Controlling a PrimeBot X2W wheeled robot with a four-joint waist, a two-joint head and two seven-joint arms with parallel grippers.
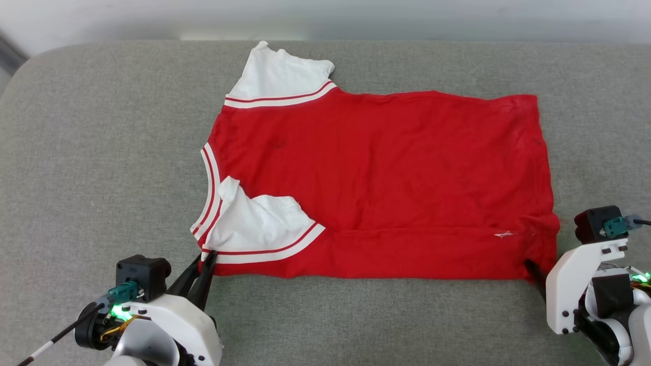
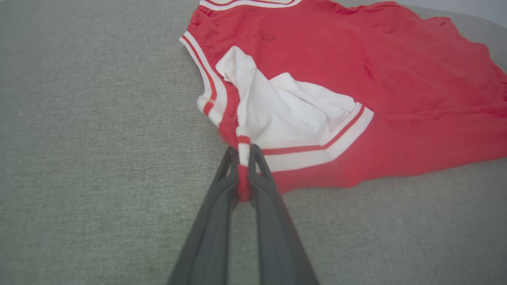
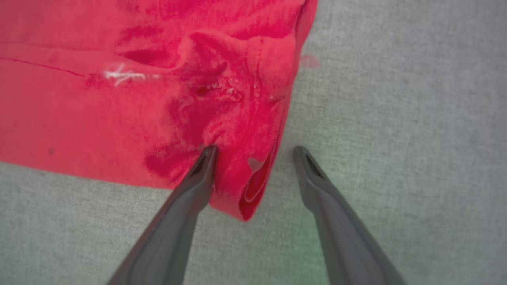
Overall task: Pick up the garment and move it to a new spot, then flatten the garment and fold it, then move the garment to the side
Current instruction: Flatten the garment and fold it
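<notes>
The left end effector (image 2: 244, 152) pinches striped trim on the red shirt (image 1: 376, 173). The right end effector (image 3: 255, 149) is spread around its hem corner.

A grey woven fabric surface (image 1: 101, 152) spreads across the foreground, its far left corner rounded; up close the weave looks fine and even. Behind its far edge runs a pale, blurred backdrop (image 1: 457, 18); a dark strip (image 1: 7, 57) cuts in at the upper left; the light is soft and diffuse.
</notes>
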